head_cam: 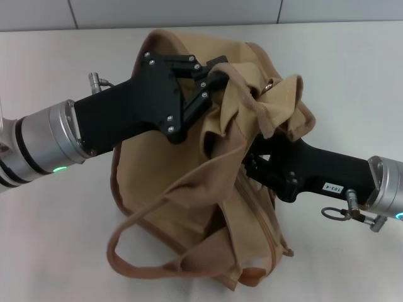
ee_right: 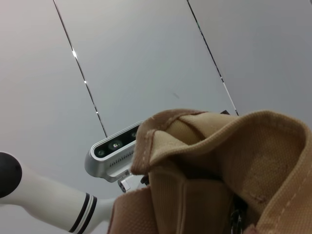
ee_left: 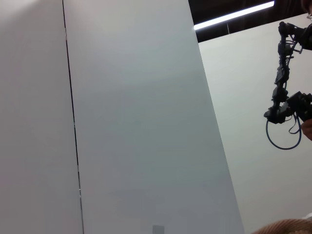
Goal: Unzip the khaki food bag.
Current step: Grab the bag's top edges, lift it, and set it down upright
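Gripping khaki food bag [head_cam: 189, 201] fabric, left gripper [head_cam: 217, 69], right gripper [head_cam: 249, 160] buried, unreadable.

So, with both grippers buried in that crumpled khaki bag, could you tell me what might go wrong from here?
1. The khaki food bag is slumped and bunched, so pulling may drag the whole bag rather than run the zipper.
2. The left gripper sits among folded canvas near a handle strap; it could be pinching fabric instead of the pull.
3. The right gripper is hidden in the folds, so a slip would go unseen.
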